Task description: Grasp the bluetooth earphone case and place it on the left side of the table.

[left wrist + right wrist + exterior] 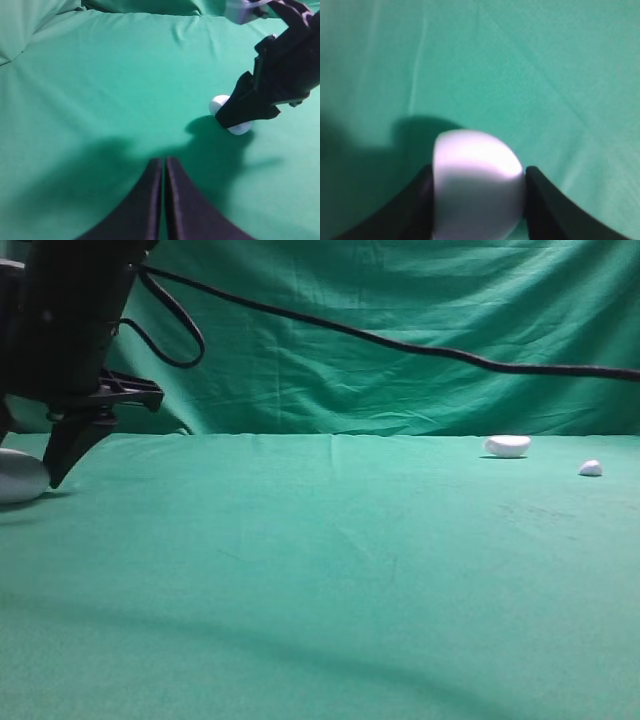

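tool point(477, 205) gripping earphone case point(476, 182), left table point(300, 570) edge

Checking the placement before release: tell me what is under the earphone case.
The bluetooth earphone case sits between the right gripper jaws, with the table cloth and its shadow below. Whether it touches the cloth cannot be seen: the case and the jaws cover its underside.
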